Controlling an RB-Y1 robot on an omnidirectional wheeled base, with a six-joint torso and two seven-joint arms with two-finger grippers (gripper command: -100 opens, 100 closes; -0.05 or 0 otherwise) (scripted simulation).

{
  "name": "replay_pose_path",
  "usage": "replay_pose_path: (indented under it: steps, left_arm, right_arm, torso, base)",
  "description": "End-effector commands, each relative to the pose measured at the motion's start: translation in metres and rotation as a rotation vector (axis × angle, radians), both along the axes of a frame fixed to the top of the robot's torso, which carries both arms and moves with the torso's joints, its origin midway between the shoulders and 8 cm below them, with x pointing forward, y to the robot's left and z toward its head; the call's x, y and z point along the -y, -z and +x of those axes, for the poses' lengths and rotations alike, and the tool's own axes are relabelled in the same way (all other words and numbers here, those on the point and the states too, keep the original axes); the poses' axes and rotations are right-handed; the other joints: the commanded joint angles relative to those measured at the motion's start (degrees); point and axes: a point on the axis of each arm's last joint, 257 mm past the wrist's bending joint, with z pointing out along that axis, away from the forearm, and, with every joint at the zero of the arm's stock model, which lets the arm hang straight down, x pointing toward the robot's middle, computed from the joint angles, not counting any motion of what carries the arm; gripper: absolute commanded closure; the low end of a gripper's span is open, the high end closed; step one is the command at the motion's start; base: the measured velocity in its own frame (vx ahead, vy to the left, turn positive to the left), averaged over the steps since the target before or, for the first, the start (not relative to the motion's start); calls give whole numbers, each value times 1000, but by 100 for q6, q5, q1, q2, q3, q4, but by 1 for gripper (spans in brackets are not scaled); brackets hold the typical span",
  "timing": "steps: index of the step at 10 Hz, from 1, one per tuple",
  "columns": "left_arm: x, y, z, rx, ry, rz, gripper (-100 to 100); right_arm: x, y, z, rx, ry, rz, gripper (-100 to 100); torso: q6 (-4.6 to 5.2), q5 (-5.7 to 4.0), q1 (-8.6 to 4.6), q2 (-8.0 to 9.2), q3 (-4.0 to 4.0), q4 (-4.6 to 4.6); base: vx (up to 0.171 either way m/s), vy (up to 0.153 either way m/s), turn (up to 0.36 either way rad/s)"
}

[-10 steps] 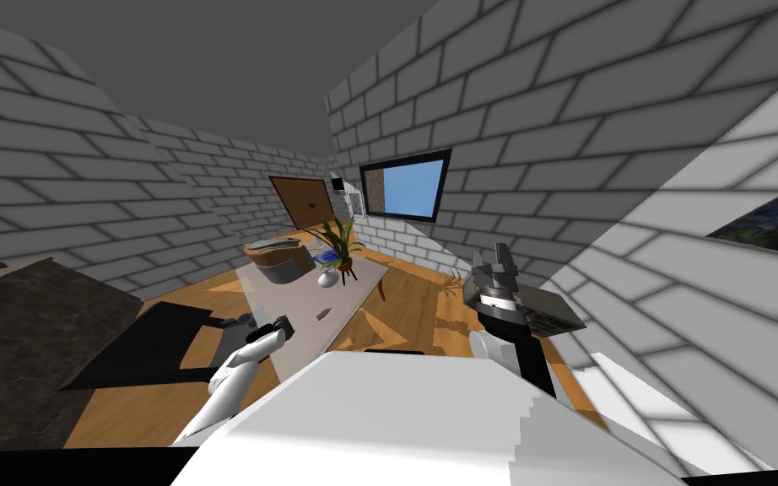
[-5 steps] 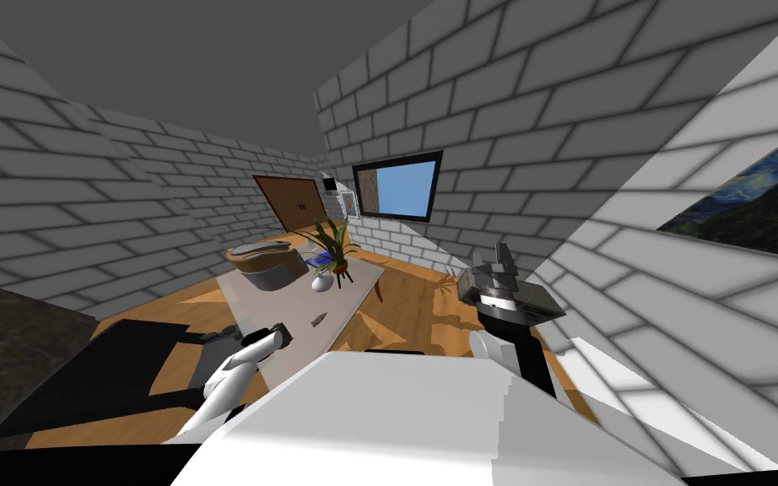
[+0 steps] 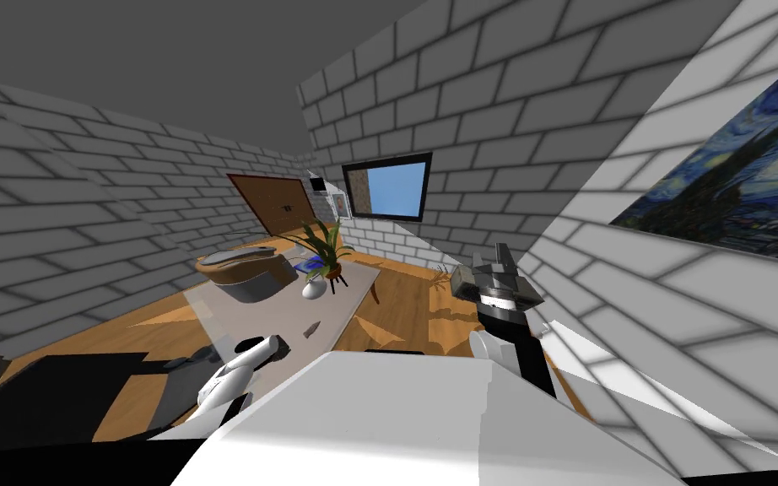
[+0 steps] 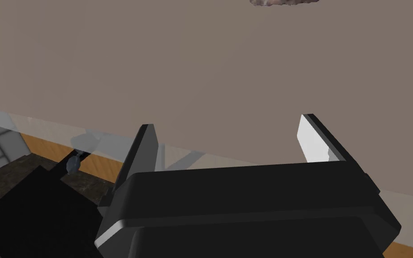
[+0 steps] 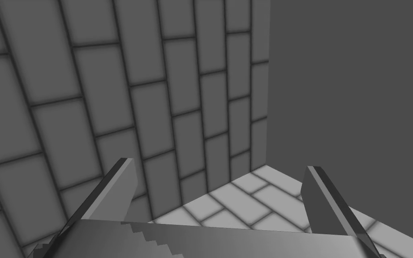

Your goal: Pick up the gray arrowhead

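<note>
Presently, left pincer gapes wide, empty.

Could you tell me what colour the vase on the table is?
White vase, clearest in the head view.

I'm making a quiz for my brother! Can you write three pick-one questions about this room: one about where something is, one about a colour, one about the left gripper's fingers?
1. Where is the arrowhead? A on the floor; B on the table; C in a gripper.
2. What colour is the vase? A red; B green; C white.
3. The left gripper is: A open; B shut on the arrowhead; C shut on the vase.
Answers: B, it lies flat on the table; C, it is plain white; A, its fingers stand apart, nothing between.
</note>
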Motion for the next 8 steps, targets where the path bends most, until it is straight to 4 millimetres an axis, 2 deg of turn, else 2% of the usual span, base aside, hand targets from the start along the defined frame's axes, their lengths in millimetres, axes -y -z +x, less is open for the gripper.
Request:
replay_pose_path:
  steps: [1,2,4,5,6,8]
  left_arm:
    - [6,5,-8,-16,-27,-31,-100]
    - [14,17,-24,-40,-83,-88,-100]
    - [14,17,-24,-40,-83,-88,-100]
    - [23,27,-38,-62,-137,-144,-100]
    - [23,27,-38,-62,-137,-144,-100]
    - [33,36,-52,-83,-187,-197,-100]
  right_arm:
    - [0,0,0,0,0,0,0]
    - [0,0,0,0,0,0,0]
    - [0,0,0,0,0,0,0]
    - [0,0,0,0,0,0,0]
    - [0,0,0,0,0,0,0]
    - [0,0,0,0,0,0,0]
  torso:
    - [0,0,0,0,0,0]
    - [-4,0,2,1,0,0]
    - [-5,2,8,-2,-2,-1]
    - [-7,0,-2,1,0,-1]
    - [0,0,1,-3,-2,0]
    - [-2,1,7,-6,-3,-1]
  base:
    - [21,42,-168]
    - [30,60,-228]
    - [19,39,-64]
    - [31,36,-227]
    - [28,44,-133]
    - [32,52,-145]
